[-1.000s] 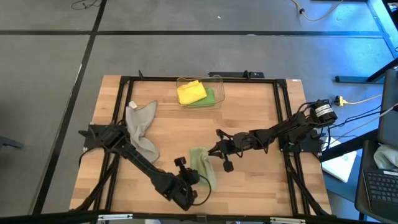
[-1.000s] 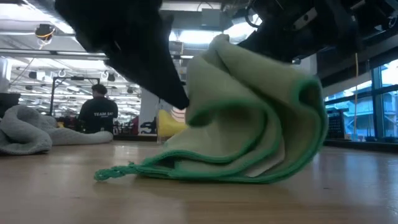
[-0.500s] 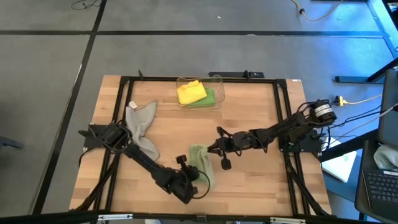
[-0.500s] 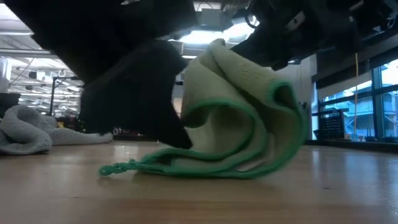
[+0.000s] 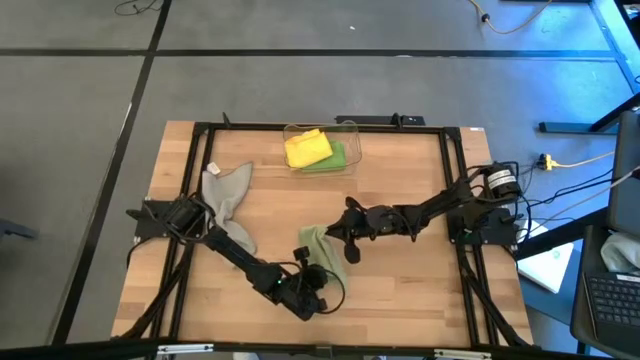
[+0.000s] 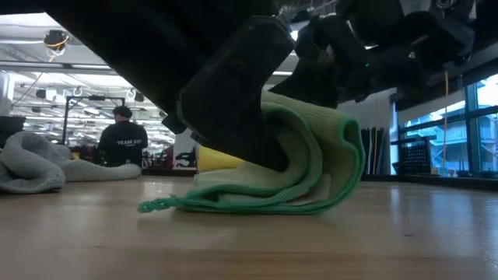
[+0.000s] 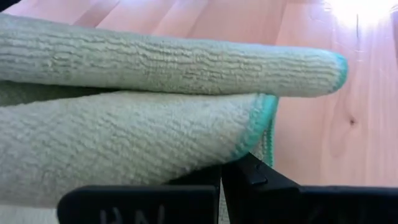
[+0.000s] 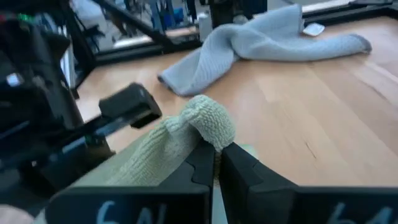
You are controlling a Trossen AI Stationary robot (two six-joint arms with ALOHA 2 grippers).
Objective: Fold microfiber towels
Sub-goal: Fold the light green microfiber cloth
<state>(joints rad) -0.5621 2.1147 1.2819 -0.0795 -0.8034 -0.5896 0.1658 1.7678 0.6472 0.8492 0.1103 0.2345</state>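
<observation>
- Two grippers pinch the pale sage towel [image 5: 322, 256] at once: the left gripper [image 5: 312, 283] is pressed together on its near edge, the right gripper [image 5: 335, 240] is pressed together on a bunched corner.
- Since a second ago the tall arch of cloth has dropped into a lower, still raised curl; the left gripper has pushed in over it. I judge the fold is nearly laid and mostly needs flattening.
- It lies near the table's [image 5: 400, 290] middle, toward the 6 o'clock edge.
- Its long axis runs roughly from 11 to 5 o'clock; the rounded fold faces 3 o'clock.
- At 10 o'clock the grey towel [image 5: 226, 205] waits unfolded; yellow [image 5: 306, 146] and bright green [image 5: 334, 158] ones sit in the bin [image 5: 352, 130] at 12.
</observation>
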